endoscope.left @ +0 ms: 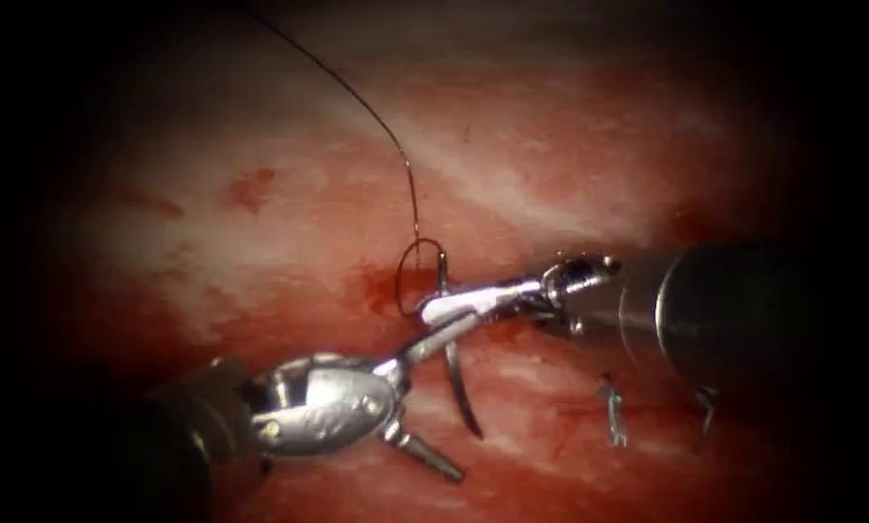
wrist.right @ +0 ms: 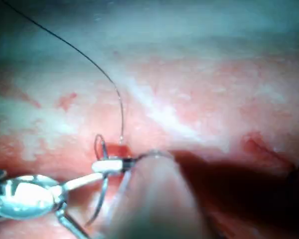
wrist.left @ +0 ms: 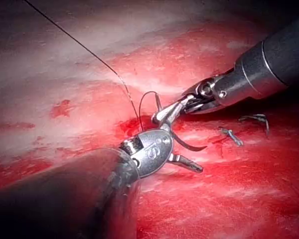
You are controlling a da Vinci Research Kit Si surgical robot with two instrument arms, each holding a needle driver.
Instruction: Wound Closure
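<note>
Needle (endoscope.left: 460,387) clamped near its swaged end in the right tool (endoscope.left: 444,308), its point clear of the tissue (endoscope.left: 570,174) beside the cut (endoscope.left: 395,286); left tool (endoscope.left: 419,407) spread, empty, astride the needle; thread (endoscope.left: 356,97) trails away; hand-over seemingly pending, requiring a square mid-curve grasp.

Dark vignette ringing the endoscope view, light brightest at centre, glossy wet highlights, no room visible beyond

I see the curved needle (endoscope.left: 450,360) standing roughly upright over the tissue (endoscope.left: 550,174), its upper end near a red-stained spot. The dark thread (endoscope.left: 395,140) runs from upper left down into a small loop beside that end.
</note>
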